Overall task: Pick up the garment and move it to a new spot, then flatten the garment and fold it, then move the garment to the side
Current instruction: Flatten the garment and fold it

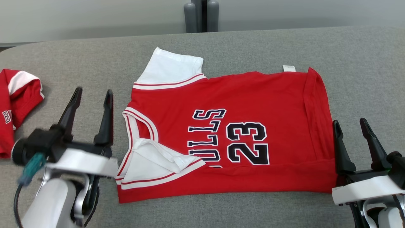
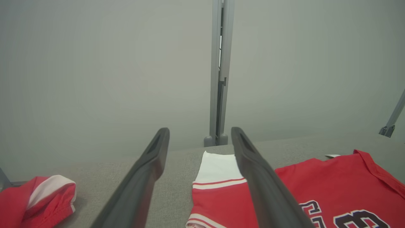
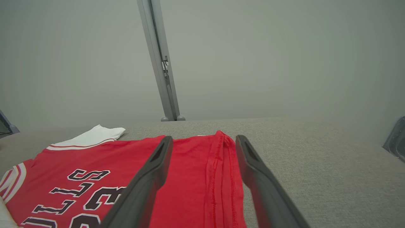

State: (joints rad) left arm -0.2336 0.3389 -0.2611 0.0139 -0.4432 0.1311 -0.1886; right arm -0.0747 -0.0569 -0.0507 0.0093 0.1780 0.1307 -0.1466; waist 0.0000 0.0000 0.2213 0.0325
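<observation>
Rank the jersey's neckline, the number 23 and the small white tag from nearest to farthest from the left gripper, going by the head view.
1. The neckline, just right of the left gripper.
2. The number 23, in the middle of the jersey.
3. The white tag, at the jersey's far edge, toward the right.

We found the garment (image 1: 240, 104) spread on the tabletop (image 1: 364, 63), near its middle. Our left gripper (image 1: 93, 91) stood just beside it at 9 o'clock, and our right gripper (image 1: 348, 122) stood at its edge at 3 o'clock. Farther out at 9 o'clock, well apart, a second garment (image 1: 19, 95) lay on the tabletop's rim. At 12 o'clock, behind the tabletop, rose a post (image 1: 201, 15).
</observation>
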